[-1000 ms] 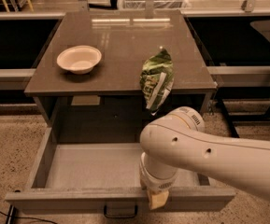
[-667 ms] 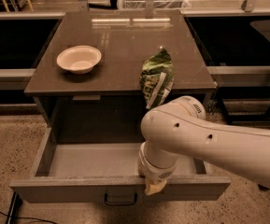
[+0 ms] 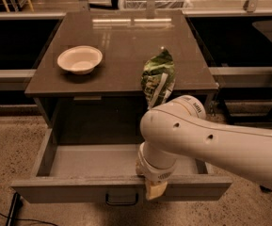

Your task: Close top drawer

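The top drawer (image 3: 93, 161) stands pulled far out of the cabinet, its pale grey inside bare. Its front panel runs along the bottom of the view, with the small black handle (image 3: 121, 200) centred on it. My gripper (image 3: 155, 190) hangs at the end of the thick white arm (image 3: 211, 142). It sits at the upper edge of the drawer front, just right of the handle and touching or nearly touching it. The two lower drawers are out of view.
On the cabinet top (image 3: 126, 36) sit a white bowl (image 3: 79, 59) at the left and a green chip bag (image 3: 158, 76) near the front right edge. Dark shelving flanks the cabinet. A black cable (image 3: 4, 215) lies on the speckled floor at the lower left.
The drawer front has moved a little back toward the cabinet, and my gripper and arm have moved with it.
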You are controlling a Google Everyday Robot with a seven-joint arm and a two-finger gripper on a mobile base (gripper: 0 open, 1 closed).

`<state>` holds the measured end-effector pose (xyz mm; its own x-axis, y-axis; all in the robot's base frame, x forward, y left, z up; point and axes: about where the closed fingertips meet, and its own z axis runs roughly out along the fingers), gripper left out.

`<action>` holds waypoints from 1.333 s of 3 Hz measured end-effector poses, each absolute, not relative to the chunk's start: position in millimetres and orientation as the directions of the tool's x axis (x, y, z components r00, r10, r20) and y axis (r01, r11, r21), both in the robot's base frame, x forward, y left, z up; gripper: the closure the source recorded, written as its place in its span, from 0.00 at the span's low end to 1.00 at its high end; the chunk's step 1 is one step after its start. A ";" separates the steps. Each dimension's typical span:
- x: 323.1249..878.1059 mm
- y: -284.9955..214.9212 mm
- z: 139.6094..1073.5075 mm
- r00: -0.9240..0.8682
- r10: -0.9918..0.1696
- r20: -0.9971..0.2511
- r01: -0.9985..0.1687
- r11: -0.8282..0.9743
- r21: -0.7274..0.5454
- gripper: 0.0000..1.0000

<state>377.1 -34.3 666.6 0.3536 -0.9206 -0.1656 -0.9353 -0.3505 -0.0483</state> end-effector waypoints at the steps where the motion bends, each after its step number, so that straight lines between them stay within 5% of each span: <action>1: 369.3 -29.7 682.5 0.369 -0.905 -0.211 -0.929 -0.361 -0.079 0.00; 2: 351.8 -17.8 722.3 0.407 -0.863 -0.301 -0.913 -0.374 -0.163 0.00; 3: 328.4 -13.0 724.5 0.416 -0.845 -0.336 -0.909 -0.379 -0.173 0.19; 4: 307.2 -17.7 691.0 0.365 -0.887 -0.284 -0.931 -0.344 -0.122 0.49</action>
<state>307.2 -17.7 691.0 0.3647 -0.8868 -0.2839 -0.9311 -0.3439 -0.1220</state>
